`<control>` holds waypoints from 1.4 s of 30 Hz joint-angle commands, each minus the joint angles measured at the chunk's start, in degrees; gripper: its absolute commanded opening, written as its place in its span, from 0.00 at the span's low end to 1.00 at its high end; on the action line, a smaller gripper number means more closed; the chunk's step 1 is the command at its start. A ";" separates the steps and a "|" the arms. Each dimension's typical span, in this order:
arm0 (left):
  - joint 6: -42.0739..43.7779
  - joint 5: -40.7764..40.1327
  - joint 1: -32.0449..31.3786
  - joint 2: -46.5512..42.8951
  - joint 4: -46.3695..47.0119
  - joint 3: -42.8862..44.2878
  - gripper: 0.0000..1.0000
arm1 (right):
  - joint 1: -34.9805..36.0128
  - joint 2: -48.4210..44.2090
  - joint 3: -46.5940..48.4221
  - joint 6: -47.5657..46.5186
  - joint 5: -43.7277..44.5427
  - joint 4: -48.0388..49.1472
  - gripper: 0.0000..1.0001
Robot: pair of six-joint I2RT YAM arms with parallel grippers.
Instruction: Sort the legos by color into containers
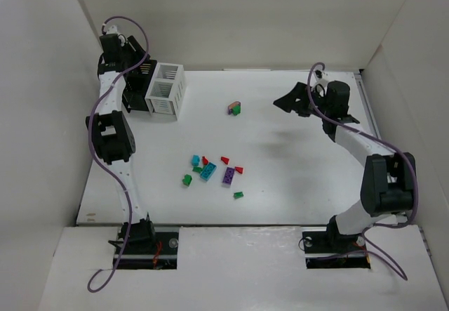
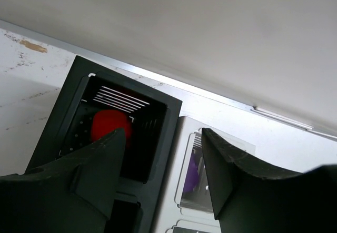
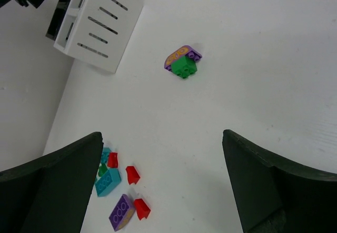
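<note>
Orange print on top of the purple wedge (image 3: 178, 57), too small to read.

Surroundings: white surface (image 1: 316, 184) boxed in by white walls. A purple cable (image 1: 93, 158) loops along the left arm. There's a grey smudge (image 1: 280, 142) right of centre. The left wrist view shows a brown fleck (image 2: 33, 46) on the surface and a metal strip (image 2: 210, 93) at the wall base.

Obstructions: from above, the left arm covers part of the black container (image 1: 132, 102). In the left wrist view the fingers (image 2: 100, 164) hide the near part of both containers.

Left end effector (image 2: 163, 138): over the black container, jaws partly spread, nothing between them.
Right end effector (image 3: 162, 151): jaws spread wide, empty, above the far right of the surface.

Containers: far-left corner, slatted sides, with the white container (image 1: 166, 88) touching the black one on its right.
- black: red lego (image 2: 108, 123) lying inside
- white: purple lego (image 2: 192, 176) inside, partly hidden

Loose legos, mid-surface cluster:
- teal brick (image 1: 208, 172) and small teal piece (image 1: 196, 160)
- purple brick (image 1: 229, 177)
- red wedges (image 1: 225, 160), one just beside the purple brick
- green piece (image 1: 187, 180) on the left edge
- second green piece (image 1: 238, 195) nearest the arm bases

The purple wedge is touching a green brick (image 3: 184, 68). The pair sits well apart from the cluster, between the white container and the right end effector.
</note>
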 commanded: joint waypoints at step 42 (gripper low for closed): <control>1.98 2.90 -0.70 -40.79 9.89 -44.48 1.00 | 25.12 45.17 57.89 -47.30 28.93 -37.33 0.92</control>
